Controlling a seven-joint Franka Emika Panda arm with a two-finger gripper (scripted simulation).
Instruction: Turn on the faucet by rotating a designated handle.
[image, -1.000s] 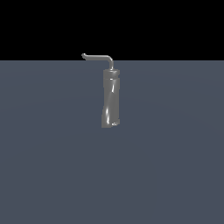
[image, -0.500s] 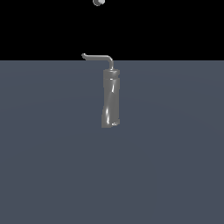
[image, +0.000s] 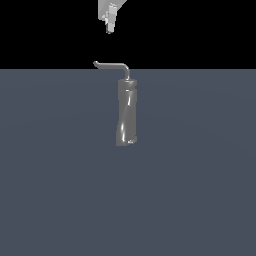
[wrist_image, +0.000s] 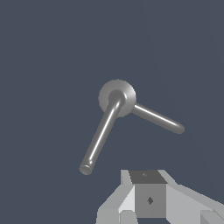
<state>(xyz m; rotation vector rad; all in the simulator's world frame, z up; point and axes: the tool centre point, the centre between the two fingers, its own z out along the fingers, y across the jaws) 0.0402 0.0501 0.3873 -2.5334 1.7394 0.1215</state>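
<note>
1. The faucet (image: 127, 112) is standing upright on the grey surface (image: 60, 190), a little toward the exterior view's top from the middle of that view. Its glossy column is showing a slight twist and a bright highlight near the base.
2. A short neck is rising from the column's top, and the handle (image: 111, 65) is bending over from it through a curved elbow. The rod is running toward the exterior view's left, and its tip is turning slightly upward.
3. The tool (image: 109, 29) is hanging above the handle in the exterior view, well clear of it and not touching it. It is sitting roughly over the rod's free half, against the black background. Only its lower part is showing; the rest is cut off by the frame edge.
4. In the wrist view, the camera is looking down on the faucet top (wrist_image: 117, 98), which is appearing as a round cap. Two rods are appearing to radiate from it: a longer one (wrist_image: 101, 133) and a shorter one (wrist_image: 157, 118).
5. The white tool body (wrist_image: 148, 197) is filling one edge of the wrist view, apart from both rods.
6. Tool state: holding nothing. Opening width: cannot tell, since the fingertips are too small in the exterior view and hidden in the wrist view.
</note>
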